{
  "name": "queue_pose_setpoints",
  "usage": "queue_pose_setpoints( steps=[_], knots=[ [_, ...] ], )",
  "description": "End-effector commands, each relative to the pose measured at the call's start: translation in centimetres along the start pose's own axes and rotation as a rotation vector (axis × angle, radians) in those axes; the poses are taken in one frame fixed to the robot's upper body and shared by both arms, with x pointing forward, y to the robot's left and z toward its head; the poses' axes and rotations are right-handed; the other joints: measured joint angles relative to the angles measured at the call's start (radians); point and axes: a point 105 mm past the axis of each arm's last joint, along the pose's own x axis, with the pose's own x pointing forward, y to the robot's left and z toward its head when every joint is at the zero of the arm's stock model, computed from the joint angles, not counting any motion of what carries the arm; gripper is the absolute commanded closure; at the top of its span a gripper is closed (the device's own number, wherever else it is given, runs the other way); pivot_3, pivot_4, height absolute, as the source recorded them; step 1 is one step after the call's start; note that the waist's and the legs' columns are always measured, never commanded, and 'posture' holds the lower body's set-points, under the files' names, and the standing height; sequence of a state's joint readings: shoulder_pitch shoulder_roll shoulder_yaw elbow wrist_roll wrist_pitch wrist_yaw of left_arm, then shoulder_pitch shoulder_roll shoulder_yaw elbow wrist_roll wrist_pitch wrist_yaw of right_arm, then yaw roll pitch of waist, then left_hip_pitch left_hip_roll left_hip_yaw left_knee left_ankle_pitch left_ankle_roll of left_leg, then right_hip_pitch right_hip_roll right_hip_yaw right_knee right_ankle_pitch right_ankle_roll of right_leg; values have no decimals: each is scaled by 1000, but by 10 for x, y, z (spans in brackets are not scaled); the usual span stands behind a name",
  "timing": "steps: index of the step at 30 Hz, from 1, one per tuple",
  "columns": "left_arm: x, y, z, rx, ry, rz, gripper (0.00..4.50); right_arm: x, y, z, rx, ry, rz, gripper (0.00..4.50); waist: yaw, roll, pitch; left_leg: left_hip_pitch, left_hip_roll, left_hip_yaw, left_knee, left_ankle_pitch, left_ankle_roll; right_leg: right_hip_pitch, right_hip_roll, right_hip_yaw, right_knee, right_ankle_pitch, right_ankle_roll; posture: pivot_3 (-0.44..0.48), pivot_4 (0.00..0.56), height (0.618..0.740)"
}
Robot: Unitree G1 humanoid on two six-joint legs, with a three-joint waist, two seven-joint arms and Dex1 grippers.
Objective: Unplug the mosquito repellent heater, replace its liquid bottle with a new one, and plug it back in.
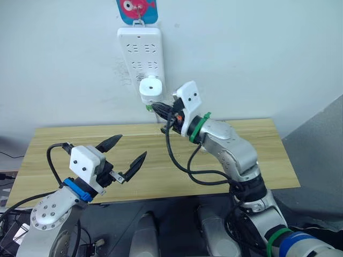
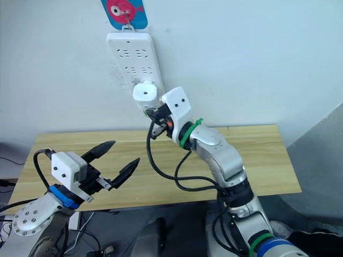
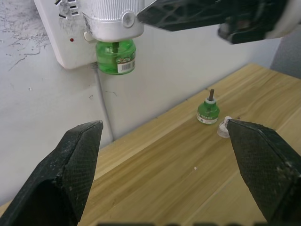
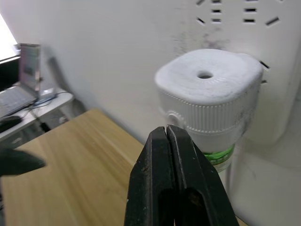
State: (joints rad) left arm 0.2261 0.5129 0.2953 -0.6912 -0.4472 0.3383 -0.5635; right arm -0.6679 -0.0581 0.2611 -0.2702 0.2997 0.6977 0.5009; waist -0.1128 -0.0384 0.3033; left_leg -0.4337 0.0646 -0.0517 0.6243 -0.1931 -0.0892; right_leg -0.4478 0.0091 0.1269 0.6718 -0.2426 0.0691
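The white mosquito repellent heater sits plugged into the lower end of a wall power strip, with a green liquid bottle screwed in underneath. My right gripper is shut with nothing between its fingers, its tip just in front of and below the heater, beside the green bottle. A second green bottle with a wick stands on the table near the wall, a small clear cap next to it. My left gripper hangs open and empty over the table's front left.
The wooden table runs along the white wall. A blue fish hanger holds the power strip, and the strip's cord drops down the wall. Black cables loop from my right arm over the table's middle.
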Motion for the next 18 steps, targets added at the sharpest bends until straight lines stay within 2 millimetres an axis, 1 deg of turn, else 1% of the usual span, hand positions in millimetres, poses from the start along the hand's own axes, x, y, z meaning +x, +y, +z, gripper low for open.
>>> queue_pose_setpoints(
  steps=[1,3,4,6,7,8,9,10,11,13,15,16,17,18],
  knots=[
    [-3,7,-5,-1,37,-16,12,-20,22,5,-65,14,125,4467,-1,0,0,0,0,0,-1,0,0,-1,0,0,0,0,0,-99,258,740],
    [-7,18,-16,14,101,-11,12,-37,12,-3,-99,73,86,4467,-1,0,0,0,0,-1,-2,0,0,-1,0,-1,1,-1,0,-103,253,740],
    [-9,23,-22,48,138,-35,6,-49,3,-6,-129,108,56,4304,-1,0,0,0,0,-1,-3,0,0,-1,0,-1,0,-1,0,-106,247,740],
    [-16,32,-30,100,201,-116,0,-79,-12,-16,-201,196,19,3925,3,-1,-1,0,0,-1,-2,0,0,-2,0,-1,0,-1,0,-111,236,740],
    [-20,35,-34,116,230,-157,0,-92,-17,-19,-235,235,8,3506,5,-1,-1,-1,0,-1,-2,0,0,-2,0,-1,0,-2,-1,-112,234,740],
    [-23,39,-39,126,266,-189,0,-103,-20,-22,-267,262,14,3206,4,-1,-1,-1,-1,0,-2,0,0,-2,-1,-1,-1,-5,-6,-115,226,740],
    [-27,44,-44,141,302,-205,0,-117,-25,-27,-297,302,15,2797,3,-2,-2,-1,-1,2,-2,0,0,-2,-1,0,-3,-5,-6,-119,218,740],
    [-30,49,-47,152,324,-214,0,-127,-29,-30,-317,331,19,2481,1,-2,-3,-1,-1,2,-2,0,0,-1,-1,0,-4,-5,-6,-122,211,740],
    [-34,55,-49,160,351,-221,0,-144,-33,-34,-333,374,35,2131,-1,-2,-3,-1,0,2,-2,0,0,-1,-1,0,-6,-4,-7,-123,202,740],
    [-39,66,-54,196,399,-214,0,-168,-39,-39,-367,436,69,1481,-3,-4,-6,-1,0,3,-3,0,0,0,-2,0,-8,-3,-6,-119,189,740],
    [-46,69,-60,210,448,-244,0,-189,-45,-45,-367,501,99,725,-6,-6,-10,-1,0,4,-2,-1,0,0,-2,0,-9,0,0,-106,174,740],
    [-49,71,-65,223,487,-249,0,-198,-48,-47,-356,528,112,387,-7,-7,-14,-1,0,4,-2,-1,0,0,-2,0,-8,0,1,-102,169,740],
    [-53,76,-72,234,537,-227,0,-204,-51,-47,-349,538,112,387,-7,-7,-19,-1,0,4,-2,-1,0,0,-2,-1,-8,1,1,-100,164,740],
    [-57,79,-74,242,543,-200,0,-210,-56,-46,-346,546,105,387,-9,-7,-24,-1,0,4,-2,-1,0,0,-2,-1,-8,1,1,-93,155,740]
  ],
)
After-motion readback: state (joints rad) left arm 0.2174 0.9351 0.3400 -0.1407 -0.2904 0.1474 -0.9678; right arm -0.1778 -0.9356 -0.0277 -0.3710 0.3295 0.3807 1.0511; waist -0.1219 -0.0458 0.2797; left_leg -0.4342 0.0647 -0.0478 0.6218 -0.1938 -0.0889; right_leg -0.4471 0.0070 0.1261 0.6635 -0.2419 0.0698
